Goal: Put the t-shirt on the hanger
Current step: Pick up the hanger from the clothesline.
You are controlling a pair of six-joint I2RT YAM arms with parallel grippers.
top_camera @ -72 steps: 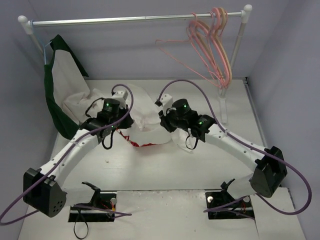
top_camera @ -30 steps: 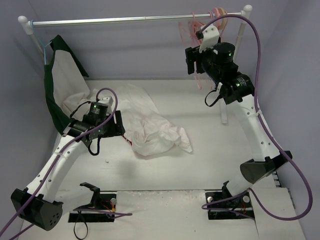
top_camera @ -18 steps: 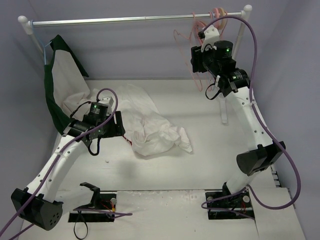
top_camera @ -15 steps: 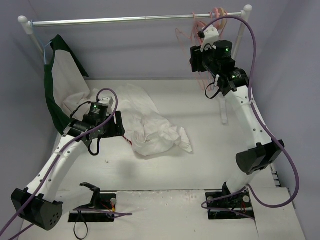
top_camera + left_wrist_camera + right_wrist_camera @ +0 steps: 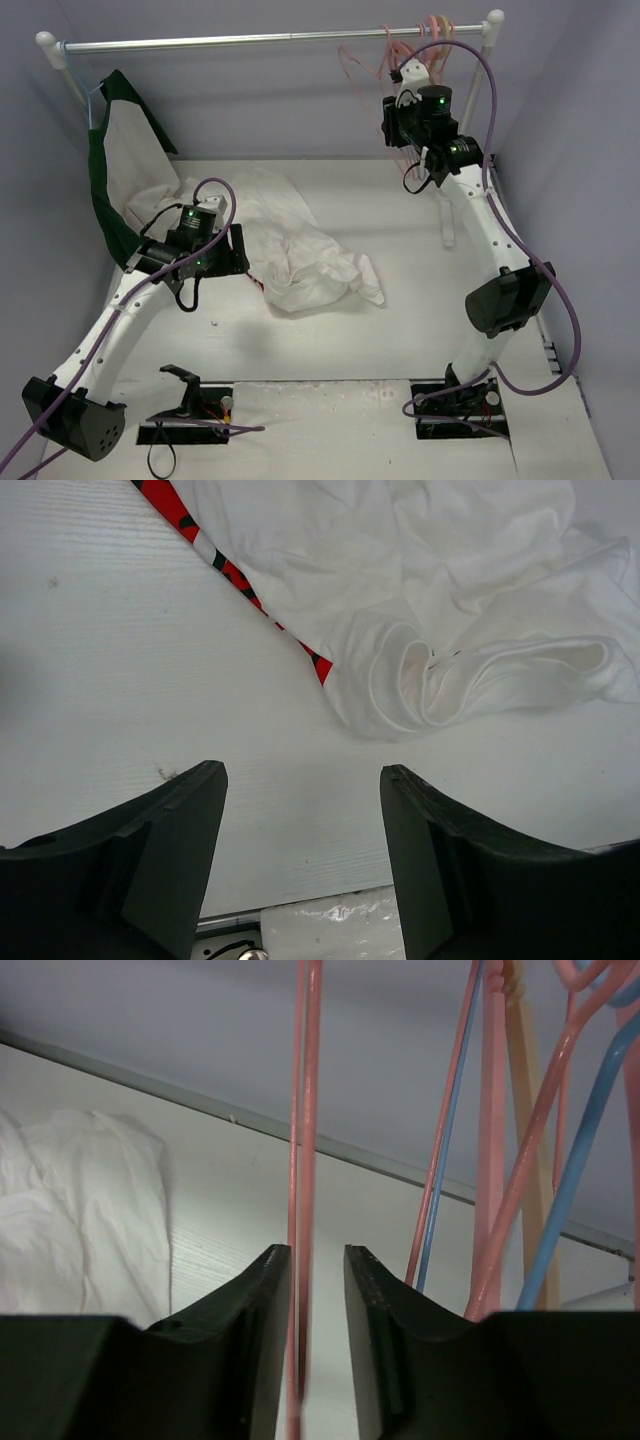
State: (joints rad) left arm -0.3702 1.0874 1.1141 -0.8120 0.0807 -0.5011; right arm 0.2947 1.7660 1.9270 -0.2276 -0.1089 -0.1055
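"Where's the shirt?"

"The crumpled white cloth t-shirt [image 5: 310, 258] with the red print lies heaped on the white desk [image 5: 350, 200], below the middle of the silver metal rail [image 5: 250, 41]. A strip of the red print shows along its near edge."

"And the arms?"

"The left tool [image 5: 300, 810] hangs low over the desk, below the rail's left half and just beside the t-shirt's rolled hem. Its fingers are spread wide with nothing between them. The right tool [image 5: 315, 1280] is raised close under the rail's right end. Its fingers are drawn in to a slim gap, and the thin pale-pink wire hanger [image 5: 305, 1110] runs straight through that gap, against the left finger. I cannot tell whether it is actually pinched."

"Anything else on that rail?"

"A bunch of pink, peach and blue hangers [image 5: 438, 35] hangs at its right end. A white shirt with dark green trim [image 5: 125, 160] hangs at its left end."
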